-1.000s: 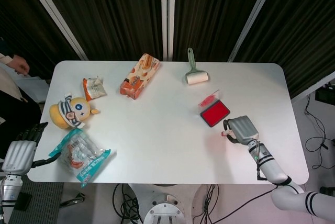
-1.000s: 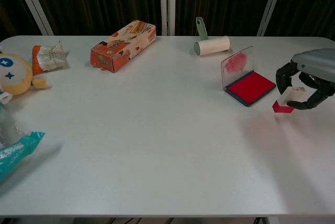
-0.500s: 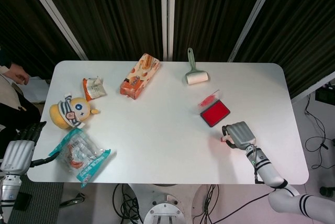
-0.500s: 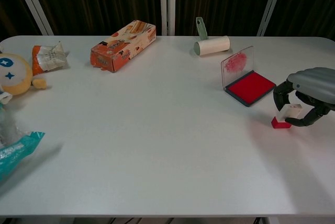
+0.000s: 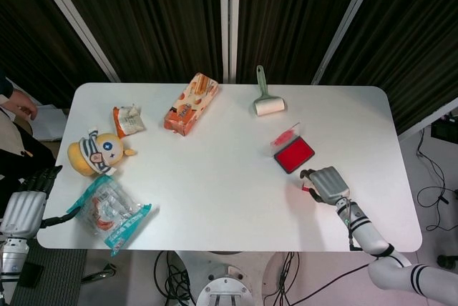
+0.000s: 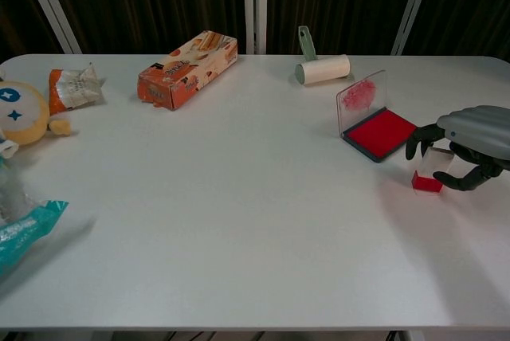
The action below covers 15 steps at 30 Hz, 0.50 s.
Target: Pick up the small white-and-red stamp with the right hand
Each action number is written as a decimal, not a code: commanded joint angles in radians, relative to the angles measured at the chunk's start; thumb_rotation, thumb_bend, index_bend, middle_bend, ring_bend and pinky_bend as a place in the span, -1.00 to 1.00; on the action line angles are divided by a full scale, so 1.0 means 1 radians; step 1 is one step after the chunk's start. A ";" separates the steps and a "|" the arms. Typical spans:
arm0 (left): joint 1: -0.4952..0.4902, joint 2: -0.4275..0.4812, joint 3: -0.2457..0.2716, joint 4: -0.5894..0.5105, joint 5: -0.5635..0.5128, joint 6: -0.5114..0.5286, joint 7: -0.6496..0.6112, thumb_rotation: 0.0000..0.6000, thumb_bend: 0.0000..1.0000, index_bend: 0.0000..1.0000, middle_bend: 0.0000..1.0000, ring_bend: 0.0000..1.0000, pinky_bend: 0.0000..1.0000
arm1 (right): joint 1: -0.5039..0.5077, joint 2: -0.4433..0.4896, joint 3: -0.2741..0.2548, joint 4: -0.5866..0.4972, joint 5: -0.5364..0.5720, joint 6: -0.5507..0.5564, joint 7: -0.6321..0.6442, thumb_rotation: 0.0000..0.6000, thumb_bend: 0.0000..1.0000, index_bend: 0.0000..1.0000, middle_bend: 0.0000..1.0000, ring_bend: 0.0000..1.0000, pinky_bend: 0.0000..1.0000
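The small stamp (image 6: pixel 428 177), white on top with a red base, stands on the white table (image 6: pixel 239 221) at the right, just in front of the red ink pad (image 6: pixel 380 132). My right hand (image 6: pixel 472 146) arches over it from the right. One finger reaches past its left side, the thumb lies to its right, and a small gap shows only on the left. From the head view, the right hand (image 5: pixel 328 183) covers most of the stamp, leaving a red sliver (image 5: pixel 306 189) visible. My left hand (image 5: pixel 25 206) hangs off the table's left edge, holding nothing, fingers apart.
A lint roller (image 6: pixel 323 68) and an orange biscuit box (image 6: pixel 187 68) lie at the back. At the left are a snack packet (image 6: pixel 73 86), a yellow plush toy (image 6: pixel 20 114) and a teal bag (image 5: pixel 109 211). A person (image 5: pixel 14 102) stands at the far left.
My right hand has carried the tilted stamp down and toward me, set it upright on the table, and spread its fingers off it. The left hand has not moved.
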 commanded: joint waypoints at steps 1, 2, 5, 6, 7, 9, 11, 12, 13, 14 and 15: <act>-0.001 0.000 0.000 0.001 0.000 -0.001 0.000 -0.44 -0.79 -0.92 -0.76 -0.78 -0.62 | -0.001 0.006 -0.004 -0.005 -0.003 -0.004 -0.001 1.00 -0.29 -0.61 -0.30 0.66 1.00; -0.001 0.000 0.000 0.000 0.000 -0.002 -0.001 -0.44 -0.79 -0.92 -0.76 -0.78 -0.62 | -0.001 0.009 -0.005 -0.008 -0.005 -0.005 -0.001 1.00 -0.30 -0.64 -0.32 0.66 1.00; -0.002 0.000 0.001 0.002 0.001 -0.005 -0.002 -0.43 -0.79 -0.92 -0.76 -0.78 -0.62 | -0.006 0.025 -0.008 -0.025 -0.014 0.002 0.004 1.00 -0.31 -0.71 -0.38 0.66 1.00; -0.002 0.001 0.001 0.001 0.001 -0.005 -0.002 -0.44 -0.79 -0.92 -0.76 -0.78 -0.62 | -0.008 0.031 -0.010 -0.030 -0.017 0.004 0.005 1.00 -0.32 -0.74 -0.40 0.66 1.00; -0.003 0.001 0.002 0.001 0.002 -0.006 -0.003 -0.44 -0.79 -0.92 -0.76 -0.78 -0.62 | -0.011 0.038 -0.012 -0.038 -0.020 0.007 0.004 1.00 -0.33 -0.76 -0.42 0.66 1.00; -0.003 0.002 0.002 0.000 0.003 -0.005 -0.003 -0.45 -0.79 -0.92 -0.76 -0.78 -0.62 | -0.015 0.053 -0.016 -0.054 -0.024 0.013 0.000 1.00 -0.35 -0.85 -0.49 0.66 1.00; -0.002 0.003 0.001 -0.002 0.003 -0.003 -0.003 -0.44 -0.79 -0.92 -0.76 -0.78 -0.62 | -0.022 0.076 -0.019 -0.080 -0.032 0.026 -0.001 1.00 -0.38 -0.95 -0.56 0.66 1.00; -0.001 0.005 0.002 -0.003 0.004 -0.002 -0.002 -0.43 -0.79 -0.92 -0.76 -0.78 -0.62 | -0.030 0.096 -0.022 -0.102 -0.043 0.043 0.003 1.00 -0.39 -0.99 -0.60 0.66 1.00; 0.000 0.006 0.002 -0.004 0.004 -0.001 -0.001 -0.44 -0.79 -0.92 -0.76 -0.78 -0.62 | -0.039 0.115 -0.027 -0.121 -0.054 0.061 0.007 1.00 -0.40 -1.00 -0.61 0.66 1.00; 0.000 0.007 0.002 -0.005 0.004 -0.001 -0.001 -0.45 -0.79 -0.92 -0.76 -0.78 -0.62 | -0.049 0.138 -0.032 -0.141 -0.067 0.082 0.011 1.00 -0.42 -1.00 -0.63 0.66 1.00; 0.001 0.009 0.003 -0.007 0.004 0.000 0.000 -0.45 -0.79 -0.92 -0.76 -0.78 -0.62 | -0.067 0.171 -0.041 -0.167 -0.085 0.116 0.018 1.00 -0.44 -1.00 -0.64 0.66 1.00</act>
